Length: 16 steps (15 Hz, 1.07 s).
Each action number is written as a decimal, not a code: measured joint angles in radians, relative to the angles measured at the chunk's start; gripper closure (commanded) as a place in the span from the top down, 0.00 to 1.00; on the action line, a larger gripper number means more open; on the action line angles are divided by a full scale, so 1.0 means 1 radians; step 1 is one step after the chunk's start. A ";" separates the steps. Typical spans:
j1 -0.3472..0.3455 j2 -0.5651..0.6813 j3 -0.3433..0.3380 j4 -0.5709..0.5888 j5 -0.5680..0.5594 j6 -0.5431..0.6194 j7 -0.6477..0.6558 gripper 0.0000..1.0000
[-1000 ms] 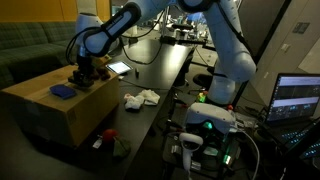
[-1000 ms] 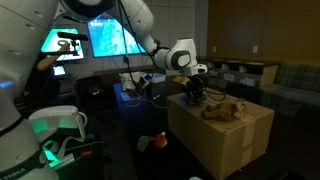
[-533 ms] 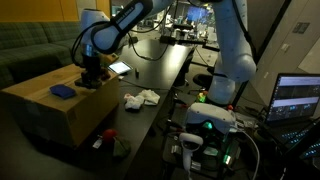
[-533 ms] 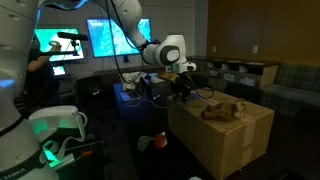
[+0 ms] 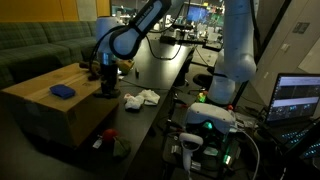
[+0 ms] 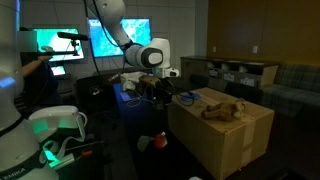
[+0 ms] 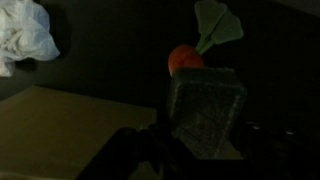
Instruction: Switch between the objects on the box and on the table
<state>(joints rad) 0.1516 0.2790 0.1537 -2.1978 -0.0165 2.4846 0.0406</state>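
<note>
**A:** Moved since the earlier frame: the gripper (image 5: 107, 86) has been carried from above the box (image 5: 45, 115) out past its edge, over the dark table (image 5: 165, 72).

**B:** Grip state to be logged?

**A:** In the wrist view, the jaws are seen closed onto a grey block (image 7: 205, 108).

**B:** Other items?

**A:** A blue object (image 5: 62, 91) is noted on the box top. A white cloth (image 5: 140, 98) is lying on the table near the gripper. An orange-and-green toy (image 7: 188, 57) is seen beyond the block.
</note>
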 measured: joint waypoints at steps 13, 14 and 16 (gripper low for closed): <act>0.037 0.161 -0.047 -0.211 -0.021 0.332 0.097 0.33; 0.052 0.200 -0.067 -0.204 -0.022 0.372 0.111 0.33; 0.081 0.277 -0.107 -0.180 -0.022 0.433 0.133 0.33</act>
<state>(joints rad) 0.2323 0.5556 0.0467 -2.3779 -0.0389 2.9178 0.1740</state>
